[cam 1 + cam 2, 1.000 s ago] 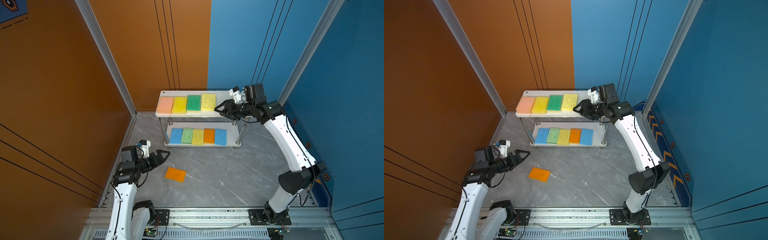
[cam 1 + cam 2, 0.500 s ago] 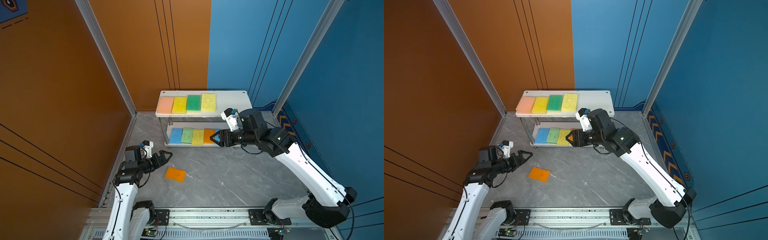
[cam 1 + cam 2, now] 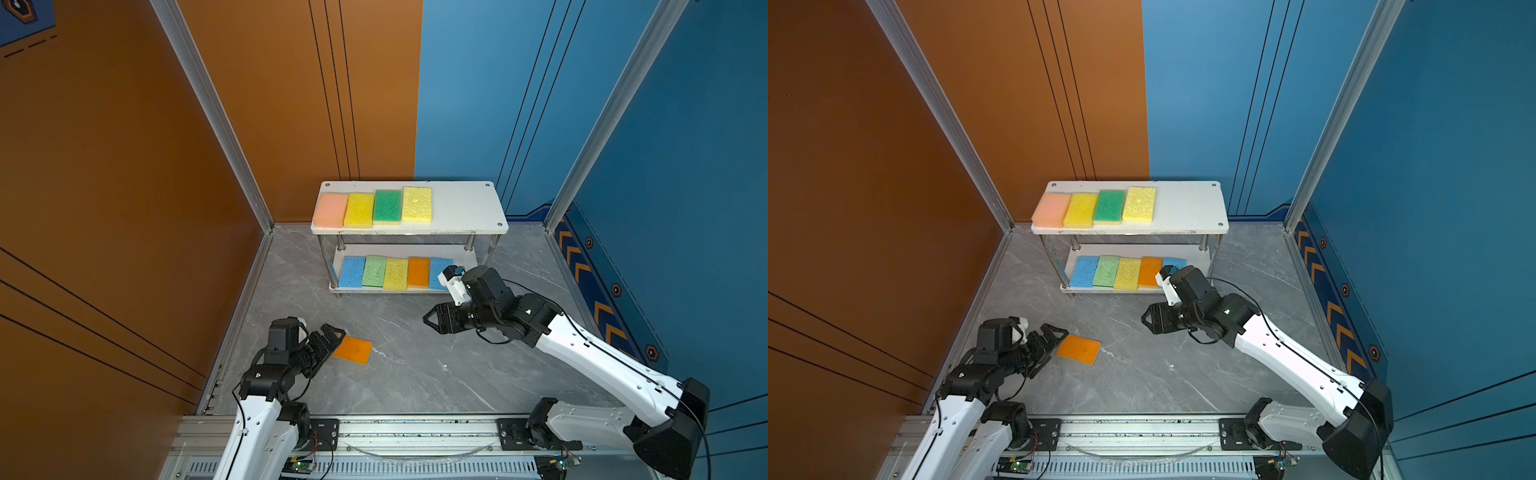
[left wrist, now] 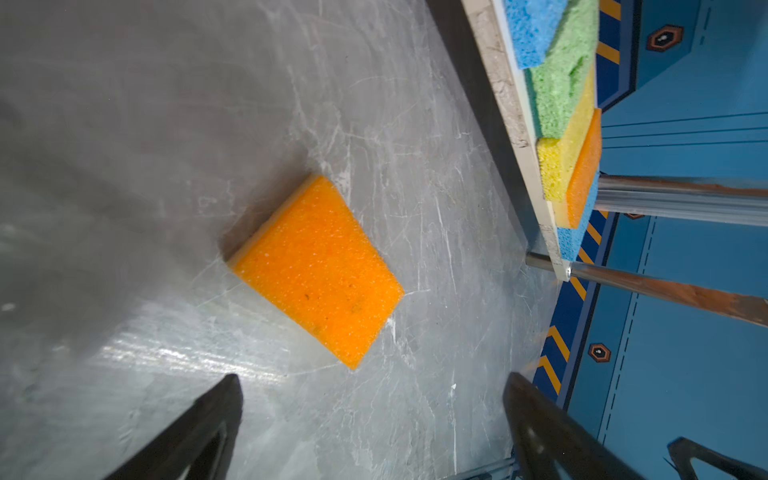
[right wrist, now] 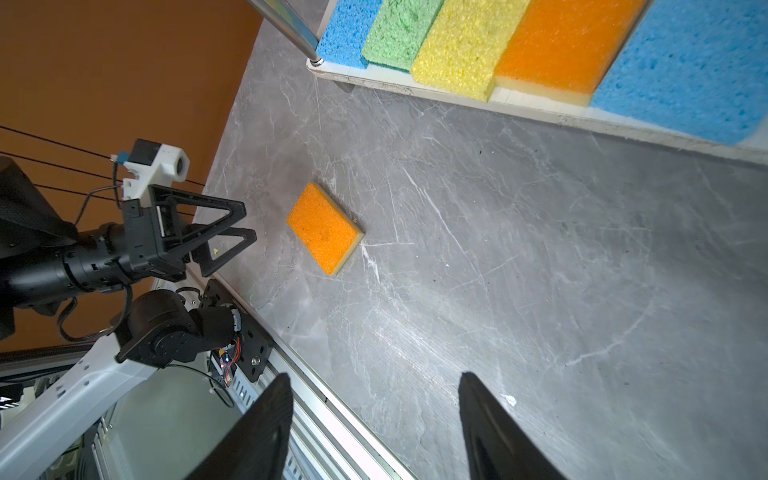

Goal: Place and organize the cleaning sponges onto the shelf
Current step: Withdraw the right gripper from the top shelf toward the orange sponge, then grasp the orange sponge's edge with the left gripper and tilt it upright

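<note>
One orange sponge (image 3: pixel 353 350) (image 4: pixel 316 270) lies flat on the grey floor, left of centre. My left gripper (image 3: pixel 331 337) (image 4: pixel 372 377) is open just short of its near corner, touching nothing. The shelf (image 3: pixel 465 208) stands at the back. Its top board carries peach-pink, yellow, dark green and yellow sponges (image 3: pixel 374 208). The lower board holds blue, light green, yellow, orange and blue sponges (image 3: pixel 395 272). My right gripper (image 3: pixel 429 322) (image 5: pixel 375 375) hangs open and empty over the floor, in front of the shelf's right end.
The orange wall runs close along the left and the blue wall along the right. An aluminium rail (image 3: pixel 415 428) with both arm bases borders the front. The right half of the shelf's top board is bare.
My right arm came down from the top board's right end to low in front of the shelf, its jaws widening. My left gripper edged toward the orange sponge.
</note>
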`<action>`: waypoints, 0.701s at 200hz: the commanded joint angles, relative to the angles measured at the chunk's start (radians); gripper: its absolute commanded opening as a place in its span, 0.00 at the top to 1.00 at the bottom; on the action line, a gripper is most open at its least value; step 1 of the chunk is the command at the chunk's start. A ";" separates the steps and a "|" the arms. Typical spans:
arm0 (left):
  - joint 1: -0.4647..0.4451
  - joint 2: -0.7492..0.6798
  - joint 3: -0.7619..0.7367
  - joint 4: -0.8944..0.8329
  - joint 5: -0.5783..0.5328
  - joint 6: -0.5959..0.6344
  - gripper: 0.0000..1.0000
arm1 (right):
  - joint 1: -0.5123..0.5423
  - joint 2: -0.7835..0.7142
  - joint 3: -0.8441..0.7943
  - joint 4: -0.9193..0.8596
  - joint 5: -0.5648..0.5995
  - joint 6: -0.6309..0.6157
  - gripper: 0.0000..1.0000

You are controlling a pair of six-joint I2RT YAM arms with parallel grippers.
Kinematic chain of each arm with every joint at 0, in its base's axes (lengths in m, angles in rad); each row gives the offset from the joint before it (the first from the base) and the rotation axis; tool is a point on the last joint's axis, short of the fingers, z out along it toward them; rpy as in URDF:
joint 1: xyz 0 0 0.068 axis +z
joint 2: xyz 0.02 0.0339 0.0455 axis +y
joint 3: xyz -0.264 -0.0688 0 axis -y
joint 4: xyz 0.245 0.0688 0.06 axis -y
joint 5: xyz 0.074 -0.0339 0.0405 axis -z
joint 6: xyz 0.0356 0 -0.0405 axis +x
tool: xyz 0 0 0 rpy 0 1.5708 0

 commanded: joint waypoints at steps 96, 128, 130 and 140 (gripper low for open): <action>-0.023 0.121 -0.182 0.282 -0.032 -0.220 0.08 | 0.006 -0.009 -0.046 0.094 0.003 0.029 0.34; -0.022 0.167 -0.204 0.350 -0.026 -0.230 0.18 | 0.003 -0.016 -0.053 0.095 0.007 0.034 0.34; -0.022 0.170 -0.205 0.352 -0.026 -0.229 0.19 | 0.003 -0.017 -0.053 0.095 0.007 0.034 0.34; -0.022 0.177 -0.207 0.363 -0.025 -0.230 0.21 | 0.003 -0.022 -0.054 0.095 0.008 0.035 0.35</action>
